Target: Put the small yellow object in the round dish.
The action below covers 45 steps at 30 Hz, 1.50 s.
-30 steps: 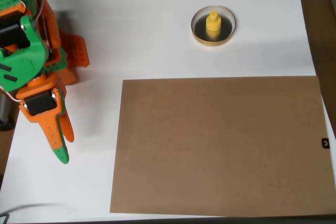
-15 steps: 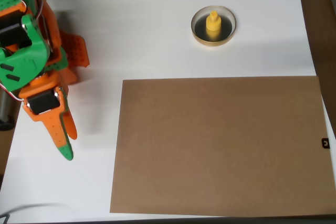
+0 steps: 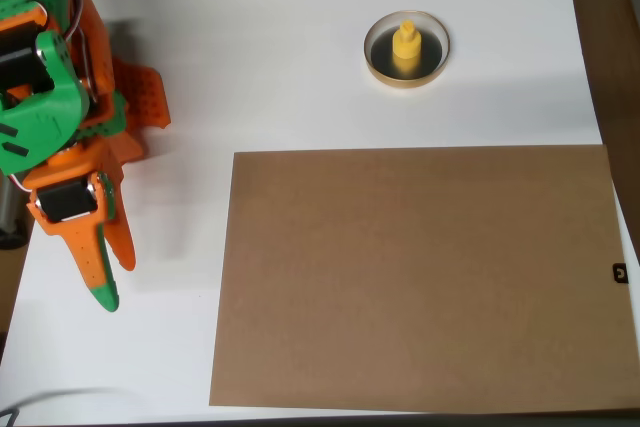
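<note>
The small yellow object (image 3: 405, 46) stands upright inside the round dish (image 3: 377, 65), which has a tan rim and a dark inside, at the upper middle of the white table. My orange and green gripper (image 3: 112, 277) hangs at the far left, far from the dish, pointing down the picture. Its two fingers are fairly wide open with nothing between them.
A large brown cardboard sheet (image 3: 420, 277) covers the lower right of the white table (image 3: 280, 47). The arm's orange and green body (image 3: 50, 97) fills the upper left corner. A small black tag (image 3: 620, 273) sits at the right edge.
The gripper swung slightly, first right, then back left and a little down. The yellow object and dish have stayed still.
</note>
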Available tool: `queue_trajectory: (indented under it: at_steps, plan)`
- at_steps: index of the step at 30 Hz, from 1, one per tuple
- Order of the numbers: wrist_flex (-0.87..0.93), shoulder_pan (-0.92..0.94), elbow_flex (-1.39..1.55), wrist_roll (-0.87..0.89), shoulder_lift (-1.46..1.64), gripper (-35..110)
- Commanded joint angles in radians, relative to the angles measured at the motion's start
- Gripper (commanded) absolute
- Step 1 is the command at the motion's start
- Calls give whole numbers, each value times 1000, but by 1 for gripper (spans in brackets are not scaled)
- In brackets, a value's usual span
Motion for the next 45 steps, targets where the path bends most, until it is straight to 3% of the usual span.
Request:
queue_trajectory:
  at_steps: [1, 24, 45]
  plan:
    - [3, 14, -5, 15, 20, 23]
    - [3, 14, -5, 15, 20, 7]
    - [3, 14, -5, 15, 20, 4]
